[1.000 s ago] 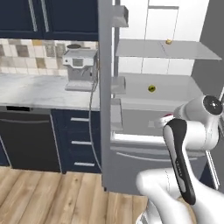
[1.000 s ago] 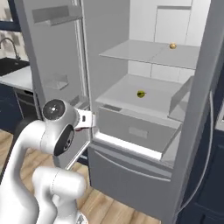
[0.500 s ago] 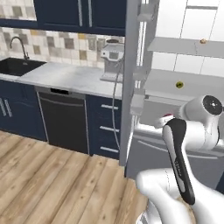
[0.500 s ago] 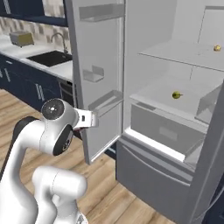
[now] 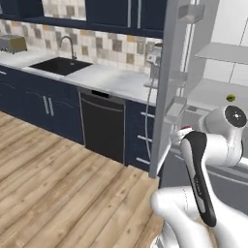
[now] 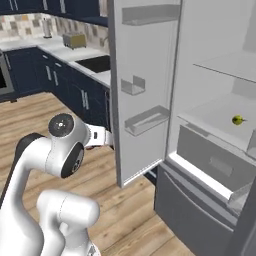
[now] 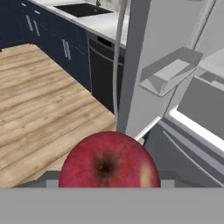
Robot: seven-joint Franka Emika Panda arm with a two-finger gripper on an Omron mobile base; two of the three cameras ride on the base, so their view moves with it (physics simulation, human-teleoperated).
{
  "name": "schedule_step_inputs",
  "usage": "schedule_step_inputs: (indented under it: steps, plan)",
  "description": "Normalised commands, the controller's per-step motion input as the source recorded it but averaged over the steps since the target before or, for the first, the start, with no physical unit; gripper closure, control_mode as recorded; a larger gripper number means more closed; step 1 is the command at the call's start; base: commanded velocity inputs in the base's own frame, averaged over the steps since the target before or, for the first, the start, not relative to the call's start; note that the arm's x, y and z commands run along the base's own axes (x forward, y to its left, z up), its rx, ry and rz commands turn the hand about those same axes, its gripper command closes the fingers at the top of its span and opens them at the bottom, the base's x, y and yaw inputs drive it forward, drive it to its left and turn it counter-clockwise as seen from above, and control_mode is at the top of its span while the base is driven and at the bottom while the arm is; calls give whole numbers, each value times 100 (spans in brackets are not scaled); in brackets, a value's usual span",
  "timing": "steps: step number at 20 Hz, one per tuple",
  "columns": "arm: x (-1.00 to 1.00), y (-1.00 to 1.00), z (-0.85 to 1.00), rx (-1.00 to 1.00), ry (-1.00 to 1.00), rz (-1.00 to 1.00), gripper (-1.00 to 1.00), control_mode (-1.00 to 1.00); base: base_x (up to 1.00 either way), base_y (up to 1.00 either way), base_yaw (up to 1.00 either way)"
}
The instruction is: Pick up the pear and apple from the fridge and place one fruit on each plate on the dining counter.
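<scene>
A glossy deep-red apple (image 7: 108, 162) sits right in front of the hand camera, and my gripper (image 6: 98, 140) is shut on it; a sliver of its red skin (image 5: 186, 129) shows at the hand. I hold it low, beside the open left door (image 6: 145, 75) of the grey fridge (image 5: 169, 97). The small yellow-green pear (image 6: 237, 120) lies on a white shelf inside the fridge, far to the right of my hand, and shows as the pear (image 5: 231, 98) above the arm's shoulder. The plates and the dining counter are out of view.
Navy cabinets run under a marble counter with a sink (image 5: 60, 65), a toaster (image 5: 12, 43) and a coffee machine (image 5: 154, 55). A black dishwasher (image 5: 101, 126) stands left of the fridge. The fridge's lower drawer (image 6: 200, 210) is shut. Wooden floor (image 5: 58, 184) spreads to the left.
The base has swung left, so the fridge has slid right in both base views and the sink and floor have come in. The arm keeps its pose with the apple held.
</scene>
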Motion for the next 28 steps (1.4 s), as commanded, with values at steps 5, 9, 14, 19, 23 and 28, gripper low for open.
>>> schedule_step_inputs:
  steps: [5,9,14,19,23,28]
  plan:
    - [0,0,0,0,0,0,100,100,-33,-13,41]
    - [0,0,0,0,0,0,100,100,-36,-16,40]
    - [0,0,0,0,0,0,100,100,-40,-36,35]
    - [0,0,0,0,0,0,100,100,-94,-52,15]
    - [0,0,0,0,0,0,100,100,-100,-39,10]
    - [0,0,0,0,0,0,100,100,-100,-19,15]
